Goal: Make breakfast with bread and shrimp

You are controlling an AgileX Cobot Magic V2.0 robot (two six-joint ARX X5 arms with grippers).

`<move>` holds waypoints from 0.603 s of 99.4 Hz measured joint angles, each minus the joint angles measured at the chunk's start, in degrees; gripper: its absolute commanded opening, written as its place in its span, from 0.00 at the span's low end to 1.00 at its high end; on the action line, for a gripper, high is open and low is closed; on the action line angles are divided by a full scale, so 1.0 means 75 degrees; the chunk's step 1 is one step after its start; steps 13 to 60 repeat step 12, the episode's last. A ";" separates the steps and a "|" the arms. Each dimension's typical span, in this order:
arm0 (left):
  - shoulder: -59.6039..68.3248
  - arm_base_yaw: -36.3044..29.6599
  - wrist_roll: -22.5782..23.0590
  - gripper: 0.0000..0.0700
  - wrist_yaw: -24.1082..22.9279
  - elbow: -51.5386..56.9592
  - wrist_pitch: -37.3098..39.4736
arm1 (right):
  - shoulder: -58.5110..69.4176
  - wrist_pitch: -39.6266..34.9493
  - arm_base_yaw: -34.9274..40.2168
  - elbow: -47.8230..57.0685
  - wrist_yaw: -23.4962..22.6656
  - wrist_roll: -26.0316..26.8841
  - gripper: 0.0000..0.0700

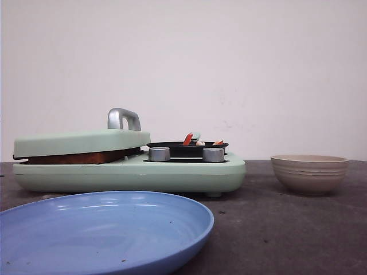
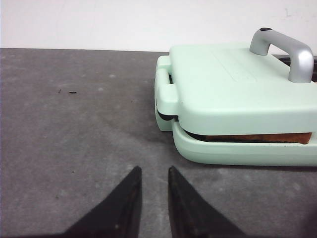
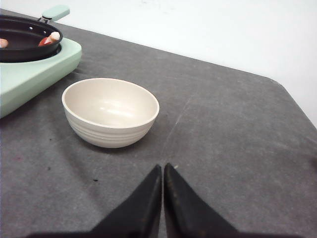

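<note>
We see bread (image 2: 257, 138) clamped under the sandwich maker's lid (image 2: 233, 84), shrimp (image 1: 188, 138) in its pan (image 1: 186, 147); left jaws slightly spread, right jaws pressed together.

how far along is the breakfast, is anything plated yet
Done, it seems: the bread sits under the shut lid of the press, and shrimp lie in the black pan. In hand: nothing; the left claw is slightly open and empty, the right claw shut and empty. Left: plating, since the blue plate and the bowl hold no food.
</note>
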 measured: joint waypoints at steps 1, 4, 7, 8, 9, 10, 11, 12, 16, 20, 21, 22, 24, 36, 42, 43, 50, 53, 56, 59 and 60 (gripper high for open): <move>0.0000 0.0000 0.0003 0.04 0.0000 0.0000 0.0000 | 0.0000 0.0000 0.0000 0.0000 0.0003 0.0000 0.00; 0.0000 -0.0003 0.0003 0.04 0.0000 0.0000 0.0000 | 0.0000 0.0000 0.0000 0.0000 0.0003 0.0000 0.00; 0.0000 0.0000 0.0000 0.04 0.0000 0.0000 0.0000 | 0.0000 0.0000 0.0000 0.0000 0.0000 0.0000 0.00; 0.0000 0.0000 0.0000 0.04 0.0000 0.0000 0.0000 | 0.0000 0.0000 0.0000 0.0000 0.0003 0.0000 0.00; 0.0000 0.0000 0.0000 0.04 -0.0003 0.0000 0.0000 | 0.0000 0.0000 0.0000 0.0000 0.0003 0.0000 0.00; 0.0000 0.0000 0.0000 0.04 0.0000 0.0000 0.0000 | 0.0000 0.0000 0.0000 0.0000 0.0003 0.0000 0.00; 0.0000 0.0000 0.0003 0.04 0.0000 0.0000 0.0000 | 0.0000 0.0000 0.0000 0.0000 0.0000 0.0000 0.00; 0.0000 0.0000 0.0000 0.04 -0.0003 0.0000 0.0000 | 0.0000 0.0000 0.0000 0.0000 0.0003 0.0000 0.00; 0.0000 0.0000 0.0000 0.04 -0.0003 0.0000 0.0000 | 0.0000 0.0000 0.0000 0.0000 0.0003 0.0000 0.00; 0.0000 0.0000 0.0000 0.04 -0.0003 0.0000 0.0000 | 0.0000 0.0000 0.0000 0.0000 0.0003 0.0000 0.00; 0.0000 0.0000 0.0000 0.04 -0.0003 0.0000 0.0000 | 0.0000 0.0000 0.0000 0.0000 0.0003 0.0000 0.00; 0.0000 0.0000 0.0000 0.04 -0.0003 0.0000 0.0000 | 0.0000 0.0000 0.0000 0.0000 0.0003 0.0000 0.00; 0.0000 0.0000 0.0000 0.04 -0.0003 0.0000 0.0000 | 0.0000 0.0000 0.0000 0.0000 0.0003 0.0000 0.00; 0.0000 0.0000 0.0000 0.04 -0.0003 0.0000 0.0000 | 0.0000 0.0000 0.0000 0.0000 0.0003 0.0000 0.00; 0.0000 0.0000 0.0000 0.04 -0.0003 0.0000 0.0000 | 0.0000 0.0000 0.0000 0.0000 0.0003 0.0000 0.00; 0.0000 0.0000 0.0000 0.04 -0.0003 0.0000 0.0000 | 0.0000 0.0000 0.0000 0.0000 0.0003 0.0000 0.00; 0.0000 0.0000 0.0000 0.04 -0.0003 0.0000 0.0000 | 0.0000 0.0000 0.0000 0.0000 0.0003 0.0000 0.00; 0.0000 0.0000 0.0000 0.04 -0.0003 0.0000 0.0000 | 0.0000 0.0000 0.0000 0.0000 0.0003 0.0000 0.00; 0.0000 0.0000 0.0000 0.04 -0.0003 0.0000 0.0000 | 0.0000 0.0000 0.0000 0.0000 0.0003 0.0000 0.00; 0.0000 0.0000 0.0000 0.04 -0.0003 0.0000 0.0000 | 0.0000 0.0000 0.0000 0.0000 0.0003 0.0000 0.00; 0.0000 0.0000 0.0000 0.04 -0.0003 0.0000 0.0000 | 0.0000 0.0000 0.0000 0.0000 0.0003 0.0000 0.00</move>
